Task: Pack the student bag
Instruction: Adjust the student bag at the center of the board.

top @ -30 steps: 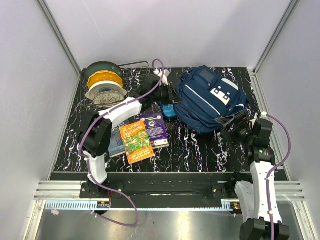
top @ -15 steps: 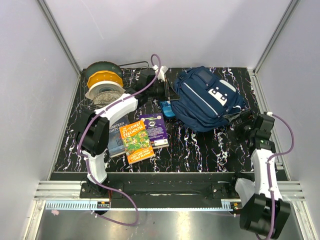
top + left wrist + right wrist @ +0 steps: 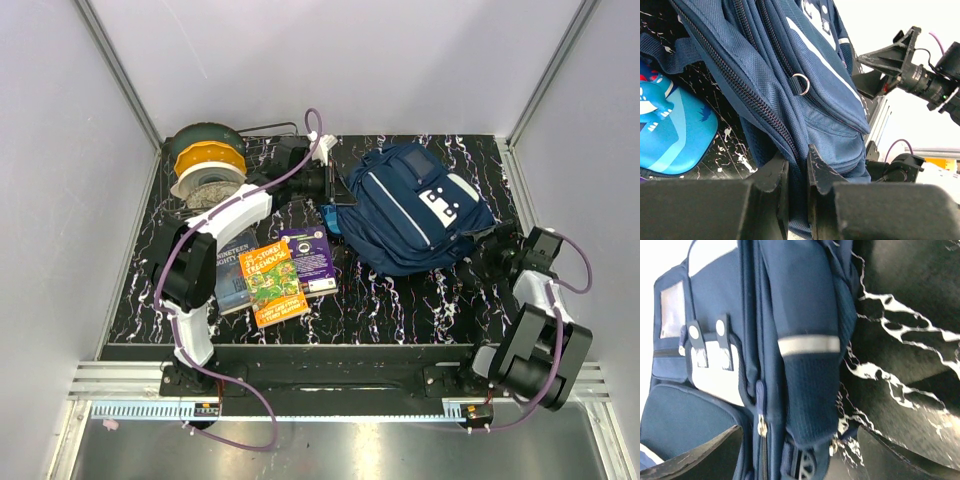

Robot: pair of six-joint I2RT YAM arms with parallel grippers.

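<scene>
Student bag (image 3: 415, 210) lies beside pencil case (image 3: 336, 221), books (image 3: 276, 278) nearby.

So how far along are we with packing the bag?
Nothing looks packed yet. The left gripper pinches fabric of the student bag by a zip; the right gripper stands open beside it. Left: open it, then load the books and blue pencil case lying on the table.
</scene>
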